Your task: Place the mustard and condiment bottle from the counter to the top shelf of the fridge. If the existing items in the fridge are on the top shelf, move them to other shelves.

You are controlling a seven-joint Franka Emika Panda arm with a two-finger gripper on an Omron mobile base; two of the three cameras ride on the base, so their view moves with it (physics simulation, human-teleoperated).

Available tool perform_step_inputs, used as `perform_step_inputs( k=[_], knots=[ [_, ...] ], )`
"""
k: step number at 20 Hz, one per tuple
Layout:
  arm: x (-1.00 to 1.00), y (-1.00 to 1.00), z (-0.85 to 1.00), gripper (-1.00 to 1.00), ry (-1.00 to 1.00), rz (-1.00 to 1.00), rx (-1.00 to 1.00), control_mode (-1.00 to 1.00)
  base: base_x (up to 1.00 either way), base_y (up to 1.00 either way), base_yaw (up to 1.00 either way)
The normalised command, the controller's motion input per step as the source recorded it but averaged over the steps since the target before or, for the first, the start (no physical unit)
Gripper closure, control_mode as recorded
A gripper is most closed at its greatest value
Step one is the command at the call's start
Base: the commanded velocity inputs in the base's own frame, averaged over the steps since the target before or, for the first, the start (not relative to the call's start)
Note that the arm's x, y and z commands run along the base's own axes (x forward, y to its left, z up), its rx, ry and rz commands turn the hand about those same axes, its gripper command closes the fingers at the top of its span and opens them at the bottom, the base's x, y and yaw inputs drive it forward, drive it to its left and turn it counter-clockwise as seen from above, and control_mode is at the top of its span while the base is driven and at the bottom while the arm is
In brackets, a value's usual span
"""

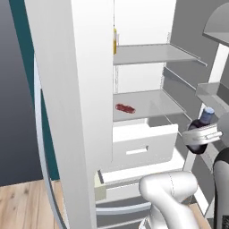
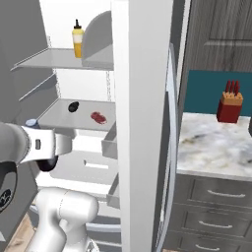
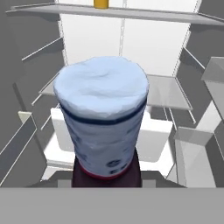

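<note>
My gripper [image 1: 204, 134] is shut on the condiment bottle [image 1: 197, 144], a dark bottle with a pale blue cap, held upright in front of the open fridge [image 1: 147, 27] at about the height of its white drawer [image 1: 143, 147]. In the hand view the bottle's cap [image 3: 103, 105] looms close in front of the shelves. The yellow mustard [image 2: 77, 40] stands about midway back on the top shelf [image 2: 47, 56]. On the shelf below lie the existing items: a small black ball [image 2: 73, 106] and a flat red piece [image 2: 98, 117], the red piece [image 1: 125, 108] also visible from the left.
The open fridge door [image 1: 71, 112] stands close on the left, with door bins [image 1: 210, 94] on the right side. The marbled counter [image 2: 216, 142] lies to the fridge's right, carrying a red knife block [image 2: 230, 103] above grey drawers [image 2: 221, 194].
</note>
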Motion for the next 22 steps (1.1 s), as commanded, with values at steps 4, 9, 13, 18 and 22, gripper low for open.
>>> perform_step_inputs(
  k=[4,9,13,18,22],
  knots=[
    [0.00,0.00,0.00,1.00,0.00,0.00,0.00,1.00,0.57,0.26,0.00],
    [0.00,0.00,0.00,1.00,0.00,0.00,0.00,1.00,0.81,0.07,-0.02],
    [0.37,0.06,0.31,1.00,0.00,-0.05,0.00,-1.00,0.44,0.11,-0.03],
    [0.57,0.03,0.91,1.00,-0.08,-0.12,0.00,-1.00,0.00,0.00,0.00],
    [0.60,0.00,0.85,1.00,-0.13,-0.09,0.00,-1.00,0.00,0.00,0.00]
  ],
)
